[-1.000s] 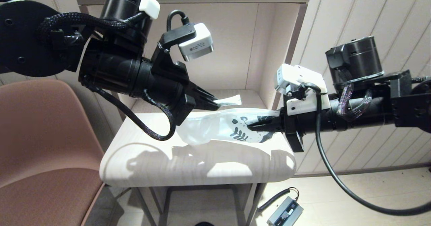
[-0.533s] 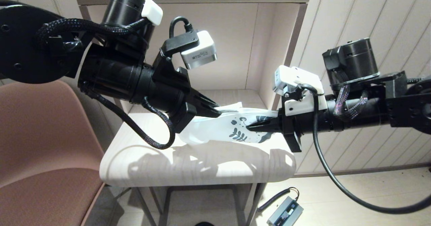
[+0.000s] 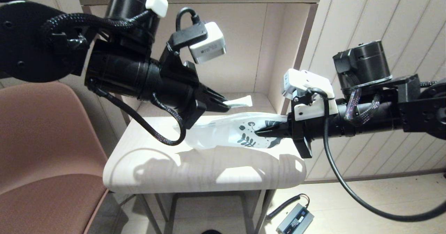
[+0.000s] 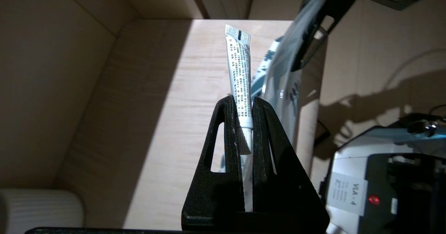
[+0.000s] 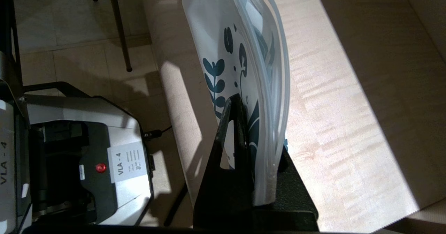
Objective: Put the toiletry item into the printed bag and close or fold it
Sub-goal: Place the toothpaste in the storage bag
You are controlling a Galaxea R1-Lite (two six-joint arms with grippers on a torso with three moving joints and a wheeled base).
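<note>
My left gripper [image 3: 225, 105] is shut on the cap end of the small white tube [image 3: 241, 102], whose crimped end points right, toward my right gripper. It holds the tube just above the printed bag's upper rim. In the left wrist view the tube [image 4: 239, 70] stands out from between the shut fingers [image 4: 242, 99], with the bag [image 4: 283, 66] beside it. The printed bag [image 3: 223, 133] hangs over the table, leaf print at its right end. My right gripper [image 3: 260, 132] is shut on that printed end. In the right wrist view the bag [image 5: 240, 49] rises edge-on from the gripper [image 5: 258, 122].
The pale wooden table [image 3: 195, 173] runs back into an open cubby with a side wall [image 3: 278, 63] on the right. A brown chair [image 3: 45, 150] stands at the left. A white ribbed mug [image 4: 38, 209] sits near the left arm. A power adapter [image 3: 294, 221] lies on the floor.
The left gripper dipped the tube to the bag's rim half a second ago and has since lifted it slightly up and to the right. The right gripper still holds the bag.
</note>
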